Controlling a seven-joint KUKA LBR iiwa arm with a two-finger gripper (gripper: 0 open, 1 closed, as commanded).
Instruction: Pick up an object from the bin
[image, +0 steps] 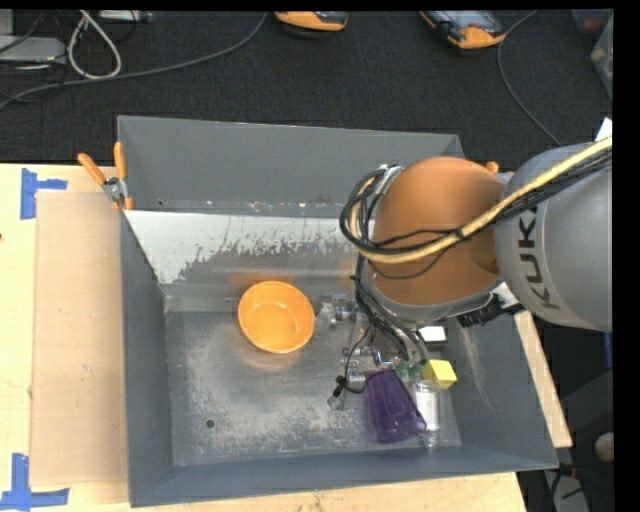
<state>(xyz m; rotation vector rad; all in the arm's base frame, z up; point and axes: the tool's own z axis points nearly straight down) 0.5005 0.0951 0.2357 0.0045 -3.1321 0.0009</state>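
Observation:
My gripper (357, 368) hangs low over the bin floor right of centre, under the arm's orange cover. Just in front of it lies a purple ribbed thing (390, 408), lengthwise toward the front wall; its upper end touches or sits beside the gripper. A small yellow block (439, 374) and a white tube-like piece (427, 405) lie against the purple thing's right side, with a bit of green (405, 372) at its top. An orange bowl (275, 316) stands upright to the gripper's left, apart from it.
The arm reaches in from the right and hides the bin's right rear part. Bare floor lies in front of and left of the bowl, up to the sloped left wall.

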